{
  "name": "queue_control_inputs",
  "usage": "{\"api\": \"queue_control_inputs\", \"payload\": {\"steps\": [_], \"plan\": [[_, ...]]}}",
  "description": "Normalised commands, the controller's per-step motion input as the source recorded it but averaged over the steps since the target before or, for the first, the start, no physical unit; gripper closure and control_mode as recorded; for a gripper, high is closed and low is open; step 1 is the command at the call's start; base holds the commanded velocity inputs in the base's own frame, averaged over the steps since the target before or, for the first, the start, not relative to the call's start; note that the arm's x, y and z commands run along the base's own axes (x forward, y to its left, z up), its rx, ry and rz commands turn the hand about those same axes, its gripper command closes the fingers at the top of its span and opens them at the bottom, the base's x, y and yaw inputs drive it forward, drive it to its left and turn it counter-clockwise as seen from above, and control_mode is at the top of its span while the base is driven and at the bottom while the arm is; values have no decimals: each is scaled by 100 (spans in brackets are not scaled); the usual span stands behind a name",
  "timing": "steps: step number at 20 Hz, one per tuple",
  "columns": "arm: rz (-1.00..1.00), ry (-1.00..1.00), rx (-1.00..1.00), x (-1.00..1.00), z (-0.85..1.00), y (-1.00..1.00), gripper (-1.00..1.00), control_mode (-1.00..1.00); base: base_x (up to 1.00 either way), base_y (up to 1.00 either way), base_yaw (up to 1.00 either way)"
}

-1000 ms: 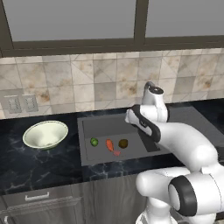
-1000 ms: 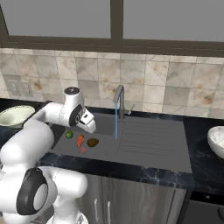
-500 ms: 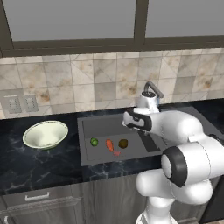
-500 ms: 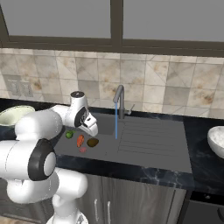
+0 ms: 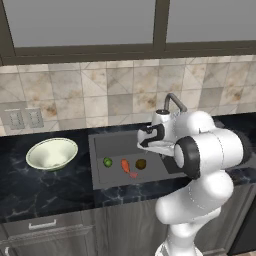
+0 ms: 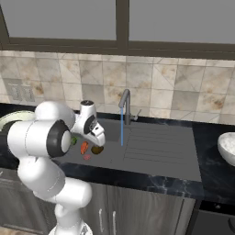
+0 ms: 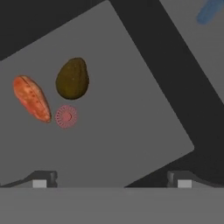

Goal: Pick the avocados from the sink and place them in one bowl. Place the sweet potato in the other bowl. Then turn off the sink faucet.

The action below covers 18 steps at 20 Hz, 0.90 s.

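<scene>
Avocados observed: one bright green roundish fruit (image 5: 107, 161) and one dark olive-brown roundish fruit (image 7: 72, 78), both lying on the floor of the dark grey rectangular sink basin (image 5: 150, 173). In the hand view the olive-brown fruit sits well ahead of the fingers (image 7: 112, 179) and toward the left tip, apart from both tips. An elongated orange-red sweet potato (image 7: 31, 98) lies just beside that fruit, further out on the same side, with a small clear gap between them. A small flat red drain spot (image 7: 66, 116) lies nearer the fingers than either item, just beside the lower end of the root. The fingers stand spread wide and released, with nothing between them; only bare sink floor lies directly ahead of the tips. In the left base view the green avocado lies on the far side of the sweet potato from the olive-brown one, the three in a row, none visibly touching. A dark grey metal gooseneck faucet (image 6: 125, 104) stands at the back edge of the sink, with a thin blue water stream (image 6: 121, 130) falling from its spout. A wide shallow pale cream-green glossy bowl (image 5: 52, 153) rests on the black marbled tabletop (image 5: 45, 187), well apart from the fingers and beyond the sink's rim. A second pale bowl (image 6: 228, 148) shows at the edge of the right base view, on the tabletop past the ridged drainboard (image 6: 160, 148).
</scene>
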Motion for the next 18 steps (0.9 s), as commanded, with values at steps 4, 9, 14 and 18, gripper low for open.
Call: {"api": "queue_control_inputs", "payload": {"steps": [4, 9, 14, 18], "plan": [[-3, 7, 0, 30, -41, 4, -100, -100, 0, 0, 0], [-3, 5, 0, 28, -41, 10, -100, -100, 0, 0, 0], [-2, 1, 0, 24, -40, 7, -100, -100, 0, 0, 0], [-1, 0, 0, 31, -39, 1, -100, -100, 0, 0, 0]]}}
